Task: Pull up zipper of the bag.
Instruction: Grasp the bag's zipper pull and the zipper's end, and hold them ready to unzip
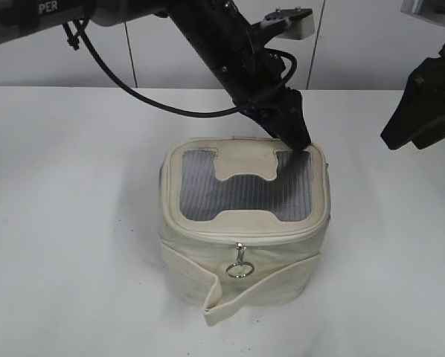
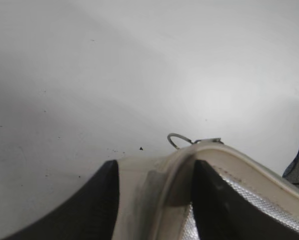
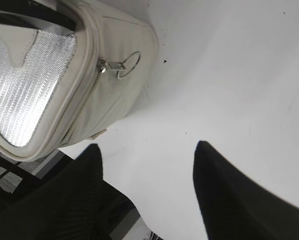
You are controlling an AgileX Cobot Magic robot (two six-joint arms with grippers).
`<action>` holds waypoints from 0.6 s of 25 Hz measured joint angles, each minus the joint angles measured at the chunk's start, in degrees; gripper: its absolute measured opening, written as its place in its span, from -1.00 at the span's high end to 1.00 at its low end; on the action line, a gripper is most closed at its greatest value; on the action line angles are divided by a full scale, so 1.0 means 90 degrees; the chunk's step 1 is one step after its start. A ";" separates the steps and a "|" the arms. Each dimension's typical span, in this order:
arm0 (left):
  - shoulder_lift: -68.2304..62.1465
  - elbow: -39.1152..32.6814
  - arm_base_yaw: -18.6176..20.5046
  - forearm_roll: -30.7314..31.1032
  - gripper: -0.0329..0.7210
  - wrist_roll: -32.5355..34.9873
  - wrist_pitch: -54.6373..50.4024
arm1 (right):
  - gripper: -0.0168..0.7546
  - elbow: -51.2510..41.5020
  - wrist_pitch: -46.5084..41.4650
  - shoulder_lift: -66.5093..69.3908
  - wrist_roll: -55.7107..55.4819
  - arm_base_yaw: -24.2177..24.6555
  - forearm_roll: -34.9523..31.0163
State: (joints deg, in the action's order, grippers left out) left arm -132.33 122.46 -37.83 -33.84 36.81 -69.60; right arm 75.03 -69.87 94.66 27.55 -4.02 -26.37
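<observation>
Left black tool [image 1: 293, 134] straddles the far top rim of the small boxy cream-white leatherette bag [image 1: 245, 245], fingers closing around the thin cream zipper track [image 2: 172, 172] beside a silver ring pull [image 2: 178, 140]. Bag sits mid white table [image 1: 66, 223]. Right black tool [image 3: 149, 200] hangs spread, well clear.

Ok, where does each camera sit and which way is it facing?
Exterior: facing the robot, slanting down at the bag; both arms show.
Left wrist: on the left arm, looking along its fingers straddling the bag's rim.
Right wrist: on the right arm, looking down past open fingers at the table.
Shared: a ring pull shows in both wrist views.
</observation>
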 joint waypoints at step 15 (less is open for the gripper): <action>0.0143 -0.0352 -0.0205 0.0268 0.73 -0.0011 0.0116 | -0.22 -0.0008 0.0012 0.0000 -0.0054 0.0000 -0.0273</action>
State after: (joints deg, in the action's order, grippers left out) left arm -131.04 119.29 -39.67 -31.42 36.71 -68.55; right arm 74.96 -69.76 94.66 27.07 -4.02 -28.83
